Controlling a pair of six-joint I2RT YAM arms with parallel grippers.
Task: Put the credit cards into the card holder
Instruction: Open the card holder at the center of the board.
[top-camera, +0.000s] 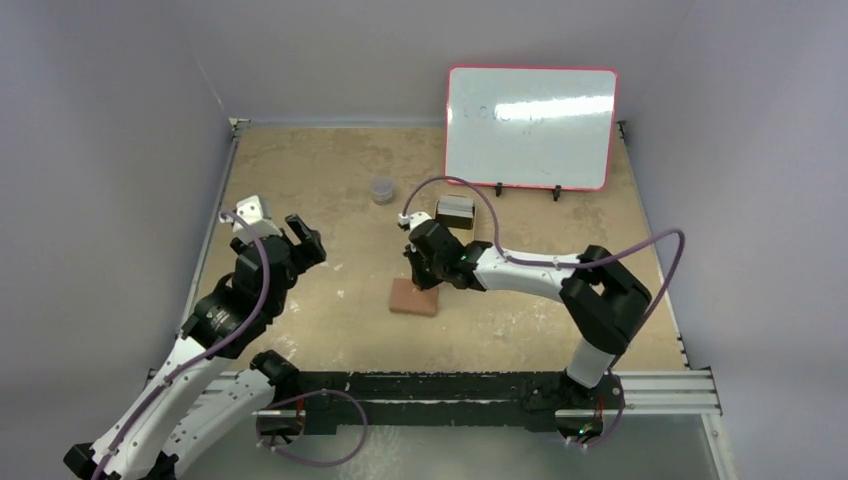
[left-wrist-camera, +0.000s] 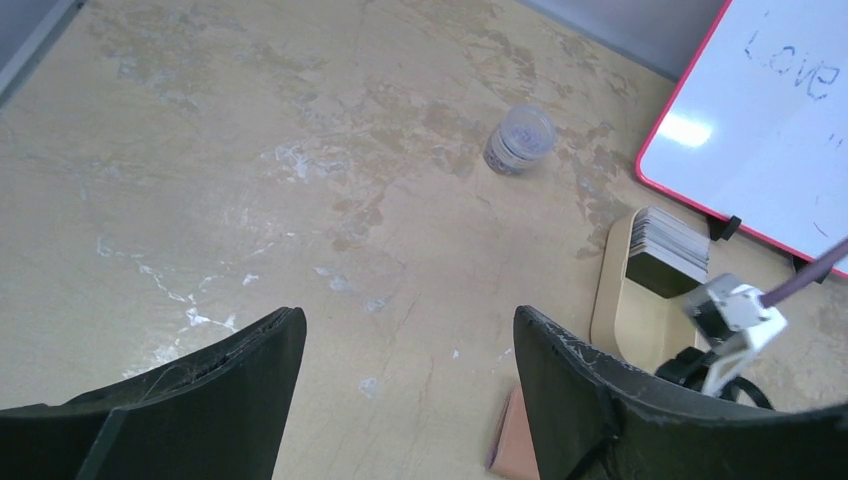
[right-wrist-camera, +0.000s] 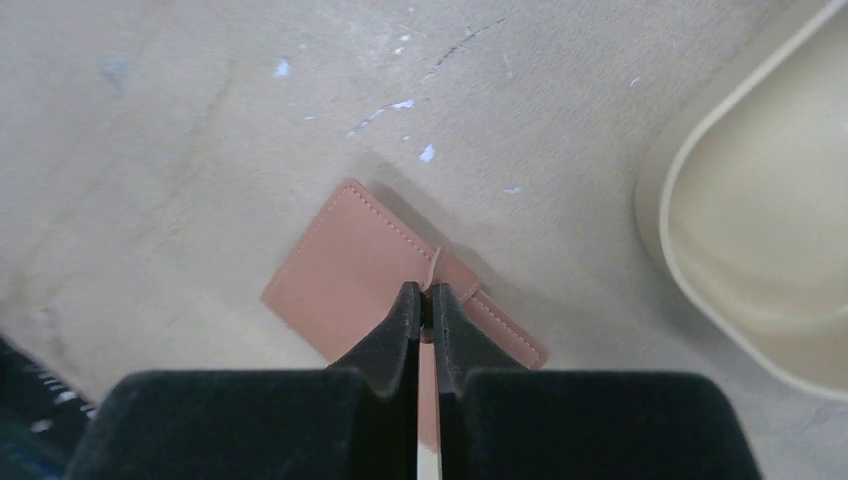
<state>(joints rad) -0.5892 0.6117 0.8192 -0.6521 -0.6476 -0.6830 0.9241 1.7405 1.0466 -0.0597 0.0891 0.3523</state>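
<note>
Right end effector pinches stitched reddish-brown leather card holder tab.

I was driving a rig in a robotics lab cell. The desk was a scuffed, stained tan board, boxed in on three sides by plain grey walls. The left arm and the right arm were bolted to a metal rail along its near edge, with purple cables looping off them. A red-framed whiteboard stood propped at the back.
</note>
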